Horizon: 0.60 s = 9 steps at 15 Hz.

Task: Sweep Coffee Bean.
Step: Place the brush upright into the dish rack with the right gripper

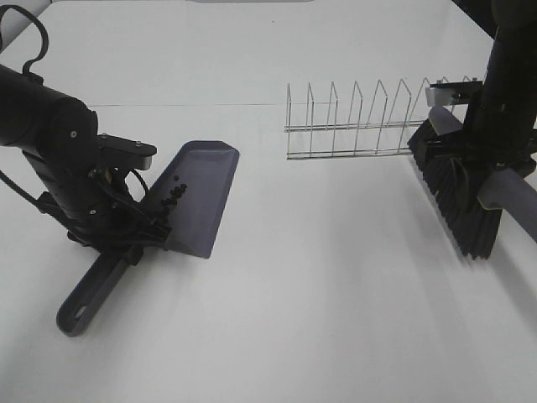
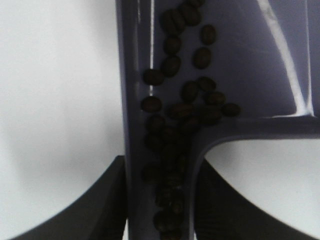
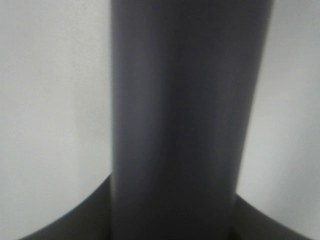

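Observation:
A grey-purple dustpan (image 1: 201,193) lies on the white table at the left, its handle (image 1: 84,302) pointing toward the front edge. Several coffee beans (image 1: 174,195) are gathered inside it near the handle end. The left wrist view shows the coffee beans (image 2: 172,107) spread over the dustpan (image 2: 260,60) and down its handle channel. My left gripper (image 1: 134,233) (image 2: 160,200) is shut on that handle. At the right, my right gripper (image 1: 491,172) (image 3: 172,215) is shut on the grey handle (image 3: 180,115) of a black-bristled brush (image 1: 457,197) held tilted over the table.
A wire dish rack (image 1: 369,122) stands at the back, between the dustpan and the brush, with its right end next to the brush head. White table surface (image 1: 336,285) stretches across the middle and front.

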Available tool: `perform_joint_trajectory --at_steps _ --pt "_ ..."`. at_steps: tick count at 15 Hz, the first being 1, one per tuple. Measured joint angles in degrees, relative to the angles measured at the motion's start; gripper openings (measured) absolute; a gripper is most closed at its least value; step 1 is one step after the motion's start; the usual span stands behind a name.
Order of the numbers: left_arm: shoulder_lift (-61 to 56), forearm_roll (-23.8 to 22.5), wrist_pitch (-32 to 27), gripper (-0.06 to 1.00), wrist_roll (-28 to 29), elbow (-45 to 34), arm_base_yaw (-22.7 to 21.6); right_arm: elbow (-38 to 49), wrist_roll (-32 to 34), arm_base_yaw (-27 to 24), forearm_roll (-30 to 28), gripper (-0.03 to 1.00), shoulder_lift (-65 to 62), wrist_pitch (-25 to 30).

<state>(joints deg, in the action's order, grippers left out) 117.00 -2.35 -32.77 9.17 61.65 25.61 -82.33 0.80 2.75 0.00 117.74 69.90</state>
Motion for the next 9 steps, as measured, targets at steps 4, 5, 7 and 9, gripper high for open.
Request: perform_joint_trajectory --at_steps 4,5,7,9 --pt "0.00 0.00 -0.06 0.31 0.17 0.00 0.00 -1.03 -0.29 0.00 0.00 0.28 4.53 0.06" --pt "0.00 0.00 -0.06 0.31 0.17 0.00 0.00 -2.58 -0.46 0.00 -0.52 0.28 5.50 0.06" --pt "0.00 0.00 -0.06 0.31 0.17 0.00 0.00 -6.93 -0.80 0.00 -0.63 0.28 8.02 0.11" --pt "0.00 0.00 -0.11 0.31 0.23 0.00 0.00 -10.08 -0.80 0.00 -0.69 0.28 9.74 0.29"
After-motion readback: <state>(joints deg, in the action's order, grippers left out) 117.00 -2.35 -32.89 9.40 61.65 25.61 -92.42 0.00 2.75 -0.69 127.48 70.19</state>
